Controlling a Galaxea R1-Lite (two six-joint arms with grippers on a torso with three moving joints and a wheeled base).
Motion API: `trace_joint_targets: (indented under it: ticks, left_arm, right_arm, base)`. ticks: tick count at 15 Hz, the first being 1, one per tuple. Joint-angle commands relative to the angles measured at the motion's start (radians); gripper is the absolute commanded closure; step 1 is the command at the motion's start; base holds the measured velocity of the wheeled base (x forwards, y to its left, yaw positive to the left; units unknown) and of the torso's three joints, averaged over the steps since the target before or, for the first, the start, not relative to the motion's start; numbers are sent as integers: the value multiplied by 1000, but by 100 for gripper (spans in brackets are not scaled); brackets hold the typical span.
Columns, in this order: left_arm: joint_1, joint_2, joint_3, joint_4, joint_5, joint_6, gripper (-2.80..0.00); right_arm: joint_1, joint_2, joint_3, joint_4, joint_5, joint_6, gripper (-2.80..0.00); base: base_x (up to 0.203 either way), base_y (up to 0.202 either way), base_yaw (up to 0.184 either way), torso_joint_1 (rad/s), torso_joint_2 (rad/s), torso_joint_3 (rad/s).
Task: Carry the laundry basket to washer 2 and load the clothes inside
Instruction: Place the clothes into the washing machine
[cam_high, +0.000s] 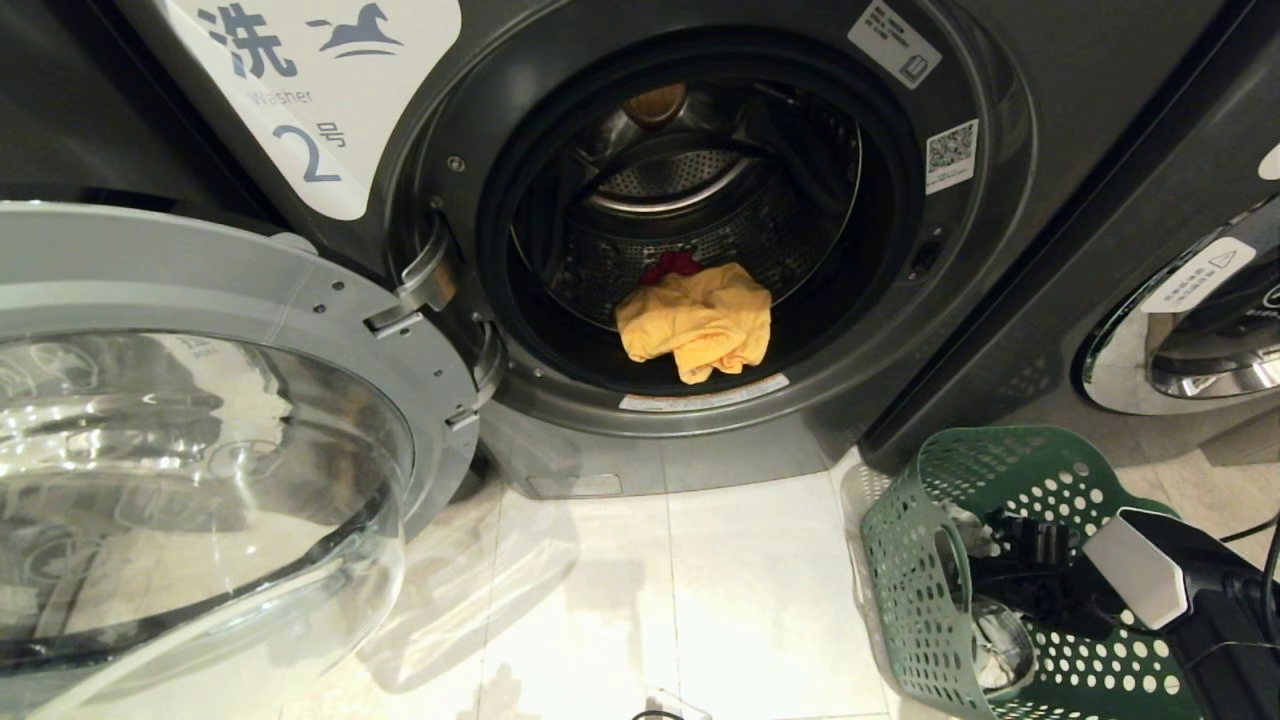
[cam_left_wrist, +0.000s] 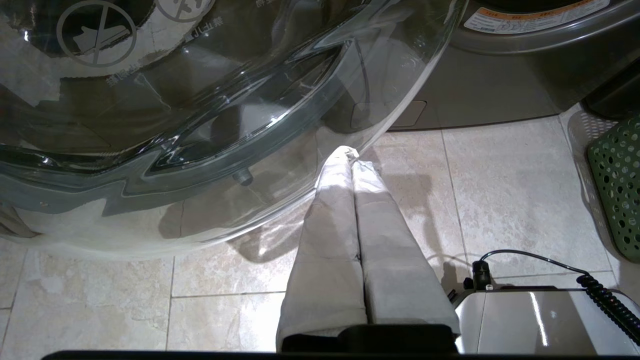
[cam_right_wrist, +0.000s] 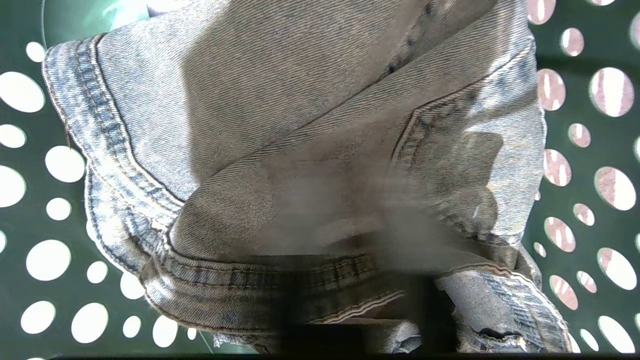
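Denim (cam_right_wrist: 300, 125) in basket (cam_high: 930, 560), perhaps gripped.

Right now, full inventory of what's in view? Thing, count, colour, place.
washer 2: 1, dark grey, straight ahead, drum open
washer door: 1, grey rim with clear glass, swung open to the robot's left
yellow garment: 1, bright yellow, at the front of the drum
red garment: 1, pink-red, in the drum behind the yellow one, mostly hidden
neighbouring washer: 1, dark grey with chrome-rimmed door, to the right, partly in view
laundry basket: 1, dark green, perforated, on the floor at right
denim garment: 1, grey-blue, inside the basket
floor: beige tiles
left gripper: 1, fingers shut, held low near the open door's edge
right gripper: 1, black, down inside the basket at the denim garment
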Motion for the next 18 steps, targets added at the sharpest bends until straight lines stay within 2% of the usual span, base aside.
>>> trace_joint_targets:
  ticks: [1, 5, 8, 11, 13, 17, 18]
  left_arm:
    - [0, 0, 0, 0, 0, 0, 0]
    - [0, 0, 0, 0, 0, 0, 0]
    - [0, 0, 0, 0, 0, 0, 0]
    - [0, 0, 0, 0, 0, 0, 0]
    - [0, 0, 0, 0, 0, 0, 0]
    - [0, 0, 0, 0, 0, 0, 0]
    - [0, 1, 0, 0, 0, 0, 0]
  right_arm:
    - [-4, -9, 9, -4, 1, -1, 0]
    - [-14, -67, 84, -8, 3, -1, 0]
    - [-16, -168, 206, -18, 3, 6, 0]
    - [-15, -227, 315, -116, 4, 11, 0]
    - [-19, -214, 299, -142, 4, 14, 0]
    - [-26, -137, 148, -172, -2, 25, 0]
    - [-26, -130, 135, -173, -3, 24, -280]
  base:
    - [0, 0, 0, 0, 0, 0]
    - [0, 0, 0, 0, 0, 0]
    - [0, 0, 0, 0, 0, 0]
    - [0, 0, 0, 0, 0, 0]
    - [0, 0, 0, 0, 0, 0]
    - [0, 0, 0, 0, 0, 0]
    - [0, 0, 0, 0, 0, 0]
